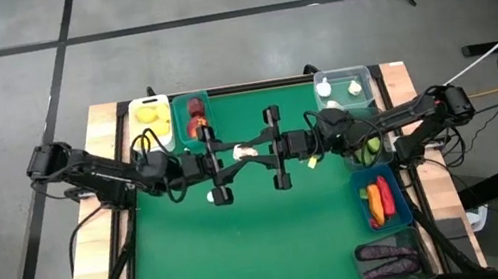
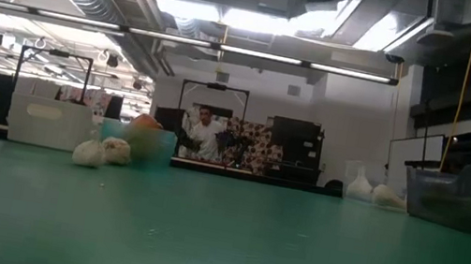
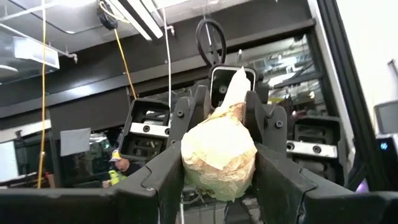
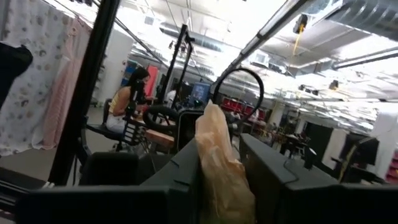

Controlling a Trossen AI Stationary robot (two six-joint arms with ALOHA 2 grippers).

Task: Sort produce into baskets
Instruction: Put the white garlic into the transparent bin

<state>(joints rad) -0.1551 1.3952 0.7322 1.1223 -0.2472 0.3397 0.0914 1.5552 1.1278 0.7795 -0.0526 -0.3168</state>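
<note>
Two hands: both are meeting above the middle of the green table [image 1: 248, 251], fingers pointing at each other.
Left hand [image 1: 231, 156]: reaching in from the left side, it is pinching a white garlic bulb [image 3: 219, 152] between its two dark fingers [image 3: 163, 177], the bulb's pointed tip sticking out toward the other arm.
Right hand [image 4: 219, 180]: coming in from the right side, its fingers are closing onto that same garlic bulb from the opposite end; in its own wrist view the pale bulb is sitting between the fingers and seems to be touching them on both sides.
Garlic bulb position: it is hanging in the air between the two hands, clear of the table surface and of every basket.
White basket [image 1: 149, 114]: sitting at the far left corner, holding yellow lemons [image 1: 151, 118].
Teal basket [image 1: 193, 120]: standing just beside the white one, holding red apples [image 1: 196, 124].
Clear basket [image 1: 343, 86]: sitting at the far right corner, with more garlic bulbs [image 1: 354, 88] lying inside.
Blue basket [image 1: 381, 200]: lying along the right edge, nearer the front, holding orange carrots [image 1: 376, 201] and red chilies [image 1: 387, 199].
Grey basket [image 1: 390, 260]: sitting at the near right corner, with purple eggplants [image 1: 387, 250] inside.
Loose garlic [image 2: 101, 152]: two bulbs are resting on the table in the low view, near the white and teal baskets.
Person [image 2: 205, 135]: sitting far behind the table in the room.
</note>
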